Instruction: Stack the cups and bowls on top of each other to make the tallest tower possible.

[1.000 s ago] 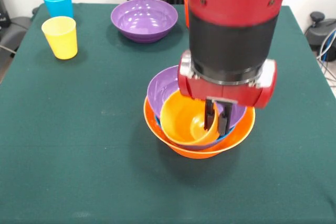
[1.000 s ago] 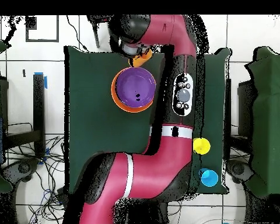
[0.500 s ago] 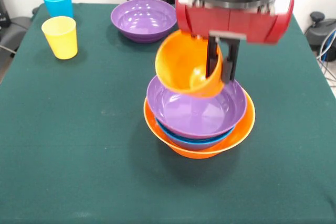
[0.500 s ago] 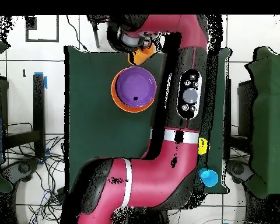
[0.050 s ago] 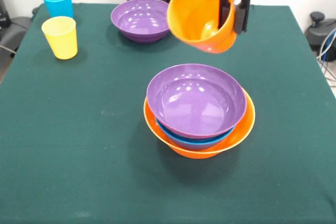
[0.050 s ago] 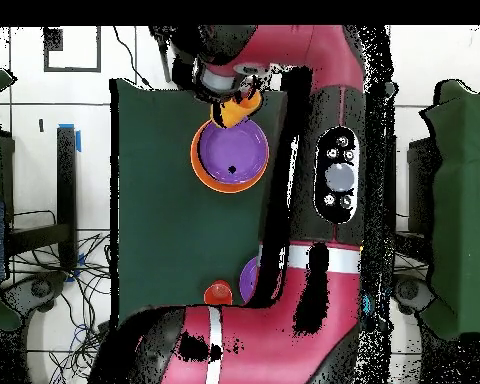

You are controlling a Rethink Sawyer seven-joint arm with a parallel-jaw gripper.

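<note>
My gripper (image 5: 234,24) hangs at the top of the front view, shut on the rim of a tilted orange cup (image 5: 197,14), one finger inside it and one outside. The cup is in the air, above and in front of the tower, touching nothing. The tower stands mid-table: a large orange bowl (image 5: 244,129) holds a blue bowl (image 5: 184,139), and a wide purple bowl (image 5: 194,98) sits on top, empty. From overhead, the orange cup (image 6: 234,108) shows just in front of the purple bowl (image 6: 232,152), under the gripper (image 6: 240,95).
A second purple bowl (image 5: 143,18) sits at the back of the table. A yellow cup (image 5: 60,36) and a light blue cup (image 5: 58,1) stand upright at the back left. Overhead, a red-orange cup (image 6: 218,292) stands beside the arm, next to the half-hidden purple bowl (image 6: 248,280).
The gripper has risen with the orange cup, lifting it to well above the tower. The stacked bowls have stayed put.
</note>
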